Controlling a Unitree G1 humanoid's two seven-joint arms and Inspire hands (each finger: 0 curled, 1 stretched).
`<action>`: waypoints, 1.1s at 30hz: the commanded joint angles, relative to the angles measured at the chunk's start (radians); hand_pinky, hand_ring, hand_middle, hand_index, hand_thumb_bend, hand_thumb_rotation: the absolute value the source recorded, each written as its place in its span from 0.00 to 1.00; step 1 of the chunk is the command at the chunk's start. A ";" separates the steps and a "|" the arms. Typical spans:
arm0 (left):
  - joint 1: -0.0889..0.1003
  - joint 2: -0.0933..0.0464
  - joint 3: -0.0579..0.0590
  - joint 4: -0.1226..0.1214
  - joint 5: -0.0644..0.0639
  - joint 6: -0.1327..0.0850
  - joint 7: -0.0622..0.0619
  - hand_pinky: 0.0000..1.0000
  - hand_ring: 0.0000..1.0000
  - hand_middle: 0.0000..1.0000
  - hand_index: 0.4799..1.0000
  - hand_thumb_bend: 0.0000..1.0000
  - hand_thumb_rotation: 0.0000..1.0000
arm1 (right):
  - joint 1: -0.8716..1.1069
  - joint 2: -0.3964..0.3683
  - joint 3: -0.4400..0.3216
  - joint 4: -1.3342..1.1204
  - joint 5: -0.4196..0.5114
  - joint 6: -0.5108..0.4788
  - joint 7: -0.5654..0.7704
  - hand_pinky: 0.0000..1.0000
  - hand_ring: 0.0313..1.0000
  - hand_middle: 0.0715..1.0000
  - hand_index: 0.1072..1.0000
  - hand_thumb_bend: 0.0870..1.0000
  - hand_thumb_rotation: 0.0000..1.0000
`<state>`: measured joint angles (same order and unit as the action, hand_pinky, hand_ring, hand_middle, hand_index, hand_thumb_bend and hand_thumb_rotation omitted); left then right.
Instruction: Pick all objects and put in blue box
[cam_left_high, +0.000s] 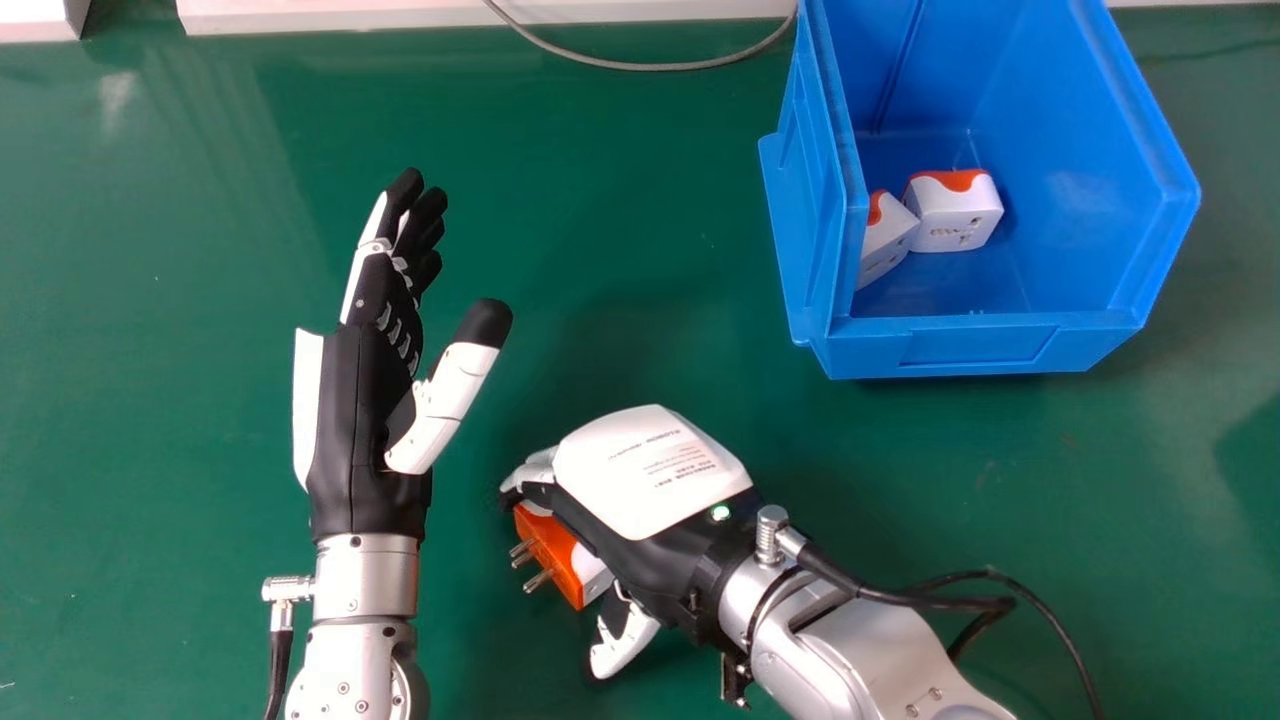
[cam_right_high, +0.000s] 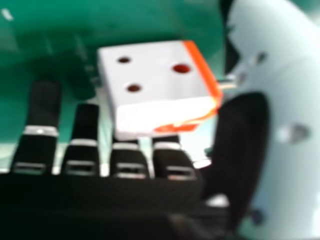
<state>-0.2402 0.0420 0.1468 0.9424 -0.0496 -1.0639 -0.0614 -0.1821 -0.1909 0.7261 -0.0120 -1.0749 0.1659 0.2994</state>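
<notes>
Head view: the green table (cam_left_high: 180, 420), smooth and faintly glossy, carries the open-topped blue box (cam_left_high: 970, 345) of stiff, thin-walled plastic, beyond the right hand (cam_left_high: 650, 470) and to its right. To this hand's left is the left hand (cam_left_high: 355, 400), idle, fingers extended. The right hand is unclenched, palm down over the plug adapter (cam_left_high: 555, 560), a blocky white-and-orange body between fingers and thumb. It is probably light, rigid and slightly slippery, best gripped across its white sides, clear of the slim metal pins (cam_left_high: 538, 580).
</notes>
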 joint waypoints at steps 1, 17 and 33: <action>0.003 -0.002 -0.004 -0.016 0.006 -0.008 0.000 0.93 0.92 0.91 0.82 0.93 0.67 | 0.003 0.006 0.002 -0.040 -0.011 0.004 0.002 0.55 0.82 0.84 0.74 0.67 0.00; -0.001 -0.003 -0.004 -0.009 0.007 -0.011 0.006 0.94 0.92 0.91 0.82 0.93 0.67 | -0.007 0.012 0.008 0.003 -0.005 -0.027 -0.064 0.54 0.80 0.82 0.71 0.69 0.00; 0.008 -0.008 -0.006 -0.016 0.006 -0.009 0.006 0.93 0.92 0.91 0.82 0.93 0.67 | 0.012 0.030 -0.006 0.023 0.014 -0.026 -0.153 0.42 0.64 0.71 0.57 0.60 0.02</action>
<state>-0.2381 0.0390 0.1435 0.9424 -0.0491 -1.0631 -0.0584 -0.1742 -0.1771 0.7278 0.0218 -1.0651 0.1430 0.1767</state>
